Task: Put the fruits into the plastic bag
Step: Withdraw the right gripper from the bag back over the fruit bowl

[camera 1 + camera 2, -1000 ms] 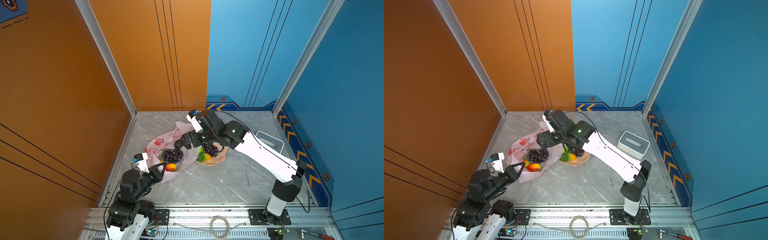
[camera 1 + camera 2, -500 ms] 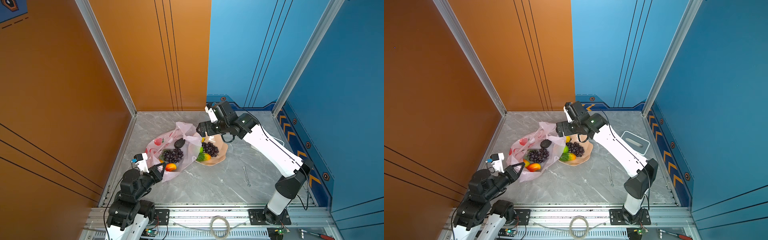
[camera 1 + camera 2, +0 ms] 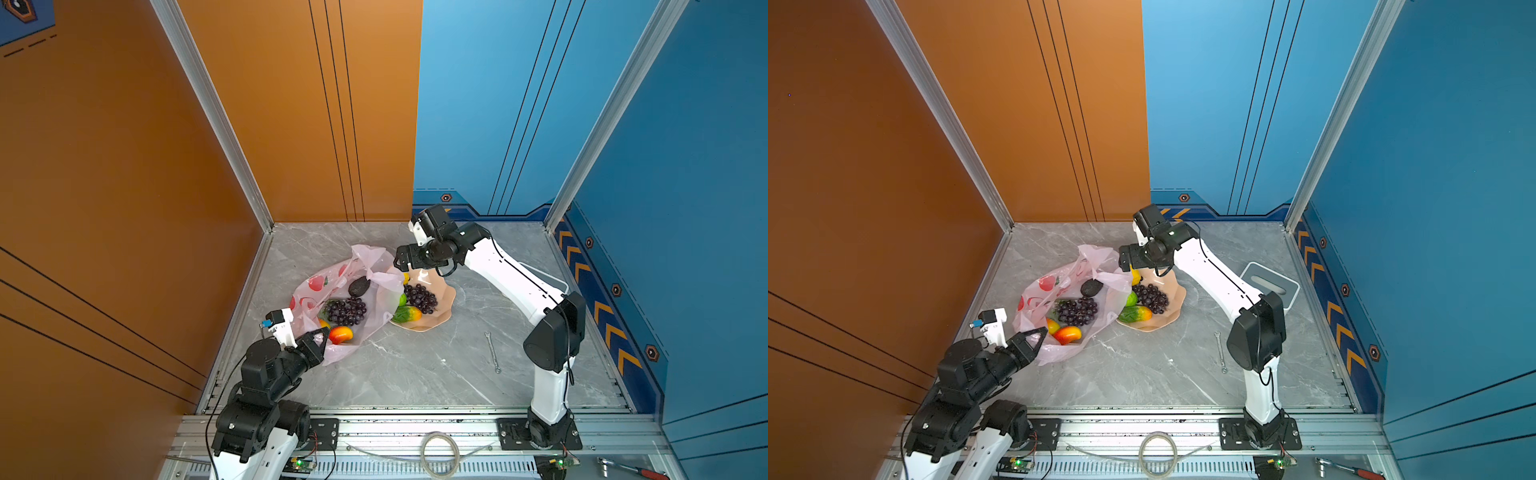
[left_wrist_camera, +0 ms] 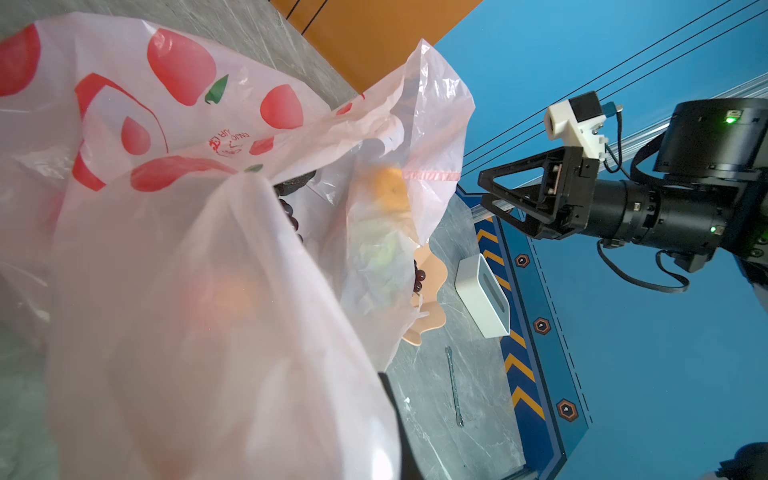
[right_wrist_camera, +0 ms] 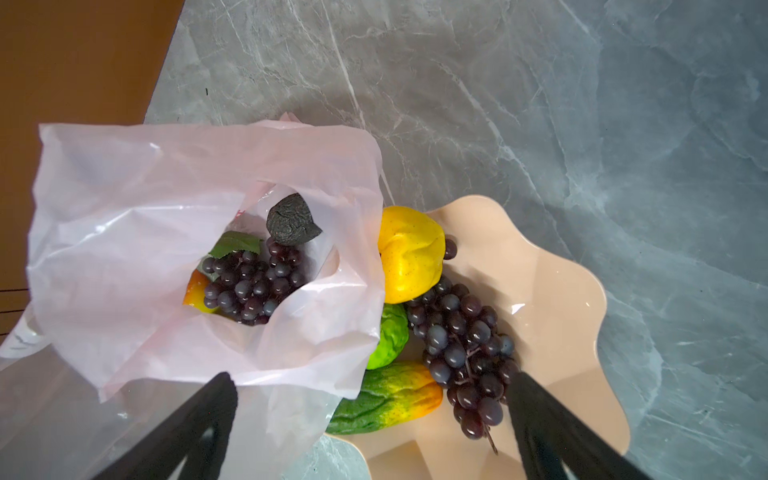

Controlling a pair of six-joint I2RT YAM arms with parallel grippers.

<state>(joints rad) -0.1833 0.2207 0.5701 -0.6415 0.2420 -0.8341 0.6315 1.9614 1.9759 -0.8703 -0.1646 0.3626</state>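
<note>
Eight toy fruits [image 3: 345, 311], one plastic bag [image 3: 320, 284], one bowl [image 3: 444, 300], one wrench [image 3: 492, 351], one white box [image 3: 1268, 286]

Open pink bag [image 3: 316, 286] holds grapes [image 3: 345, 311], avocado [image 3: 358, 286]; lemon [image 5: 409, 253], second grapes [image 3: 419, 298] lie beside.

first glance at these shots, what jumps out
The pale-pink plastic bag with red fruit prints lies open mid-table. A dark grape bunch, a black avocado and a red-yellow fruit sit inside, and the shut left gripper pinches its near edge. Right beside it a peach bowl holds a lemon, a second grape bunch and a green ball, and the open right gripper hovers above where the two meet.
</note>
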